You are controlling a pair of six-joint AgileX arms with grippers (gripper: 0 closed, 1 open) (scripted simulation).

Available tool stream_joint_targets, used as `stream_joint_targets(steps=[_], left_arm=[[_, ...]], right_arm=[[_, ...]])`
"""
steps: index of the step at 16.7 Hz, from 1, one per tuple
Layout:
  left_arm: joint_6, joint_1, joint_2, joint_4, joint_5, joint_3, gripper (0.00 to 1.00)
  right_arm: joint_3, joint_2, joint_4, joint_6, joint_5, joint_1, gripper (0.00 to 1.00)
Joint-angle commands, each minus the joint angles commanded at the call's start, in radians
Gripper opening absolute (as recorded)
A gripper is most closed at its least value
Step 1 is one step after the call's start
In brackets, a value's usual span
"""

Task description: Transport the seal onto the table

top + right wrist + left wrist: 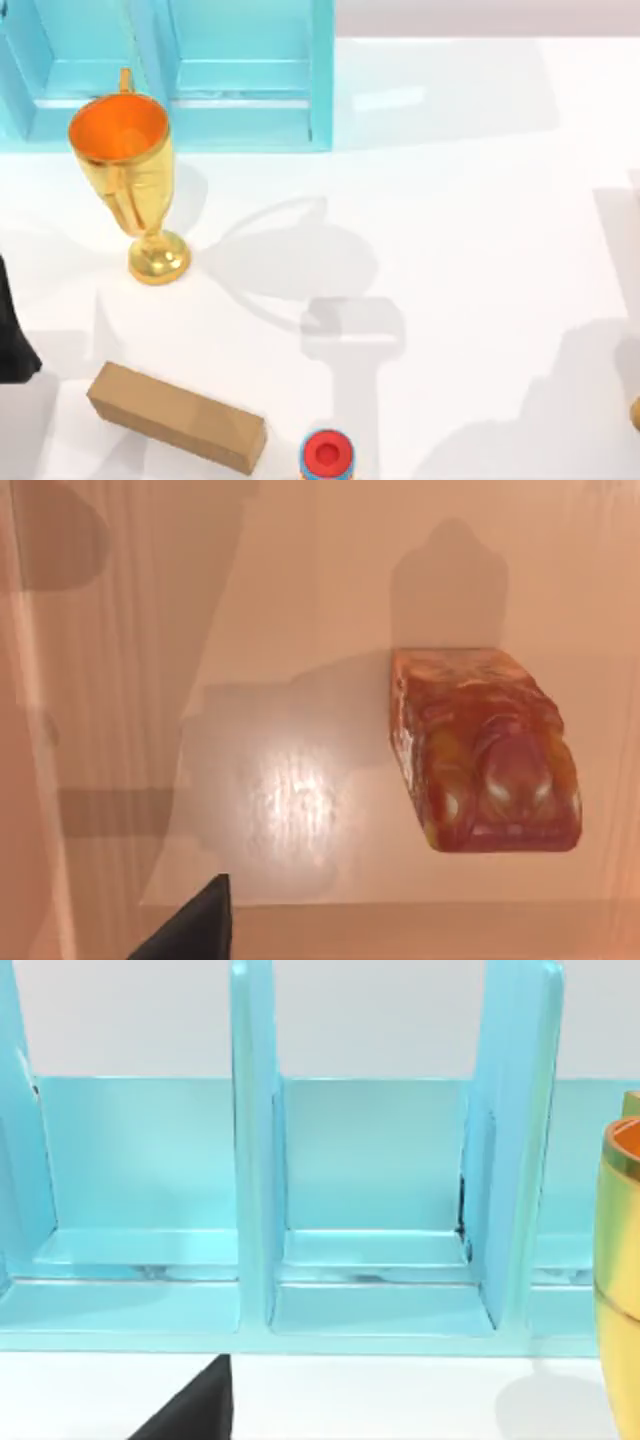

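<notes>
The seal (483,748) stands on a glossy wood-toned plane in the right wrist view, its dark red top toward the camera and nothing gripping it; a sliver of it (635,412) shows at the right edge of the top view. One dark right fingertip (190,925) is visible (whether the fingers are apart or together I cannot tell). On the white surface (460,250) stand a trophy (135,180), a box (177,415) and a red-topped cylinder (327,455), with the cabinet (180,70) behind. The left arm (12,330) sits at the left edge, fingers likewise unclear.
</notes>
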Motion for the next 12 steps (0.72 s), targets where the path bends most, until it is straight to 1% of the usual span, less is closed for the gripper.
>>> stream_joint_targets(steps=[3, 12], left_arm=[[0.0, 0.0, 0.0, 0.0, 0.0, 0.0, 1.0], [0.0, 0.0, 0.0, 0.0, 0.0, 0.0, 1.0]], right_arm=[[0.058, 0.068, -0.054, -0.022, 0.0, -0.023, 1.0], [0.057, 0.077, -0.04, -0.028, 0.001, -0.03, 1.0]])
